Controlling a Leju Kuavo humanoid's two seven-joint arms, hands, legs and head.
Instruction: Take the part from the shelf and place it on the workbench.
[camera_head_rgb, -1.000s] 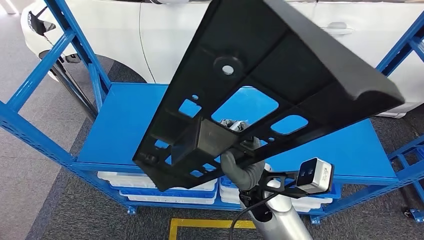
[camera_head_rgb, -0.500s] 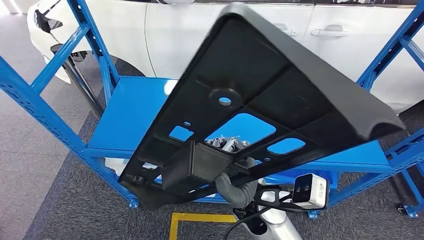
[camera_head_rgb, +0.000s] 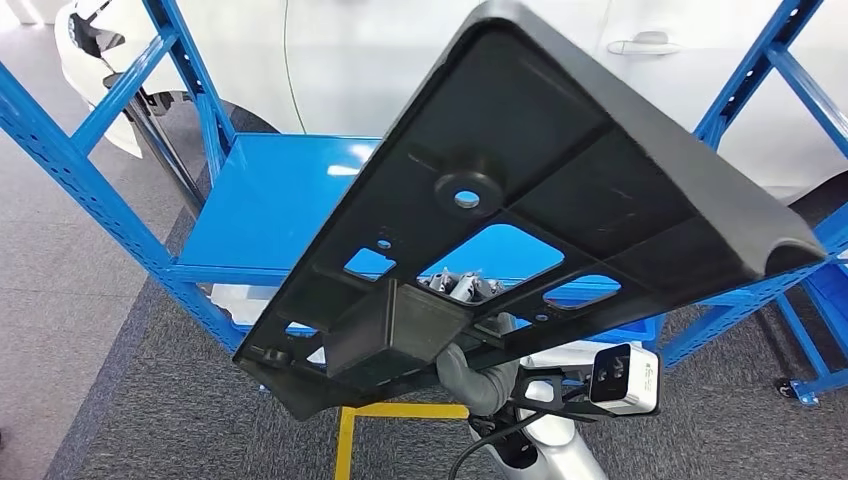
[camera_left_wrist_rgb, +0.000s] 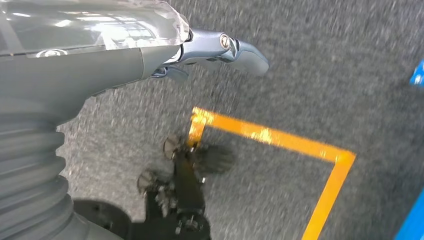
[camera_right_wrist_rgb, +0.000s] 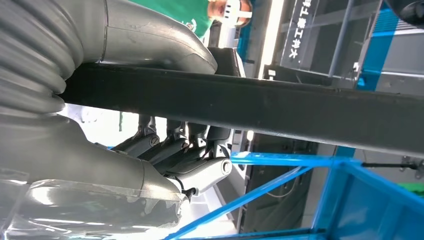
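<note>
A large flat black plastic part with several cut-outs and a boxy lug hangs tilted in front of me, its far end raised. My right hand grips its lower edge from beneath. In the right wrist view the part's edge runs as a dark bar with the thumb over it and the fingers curled under it. The blue shelf it came from stands behind the part, its top board bare. My left hand hangs over the grey floor and holds nothing, one finger stretched out.
A white car stands behind the shelf. White bins sit on the shelf's lower level. Blue uprights rise at the left and right. Yellow tape marks the grey carpet near my feet.
The whole picture has shifted: the camera has drawn back from the shelf, showing more floor and tape. The part stays in my right hand at much the same tilt.
</note>
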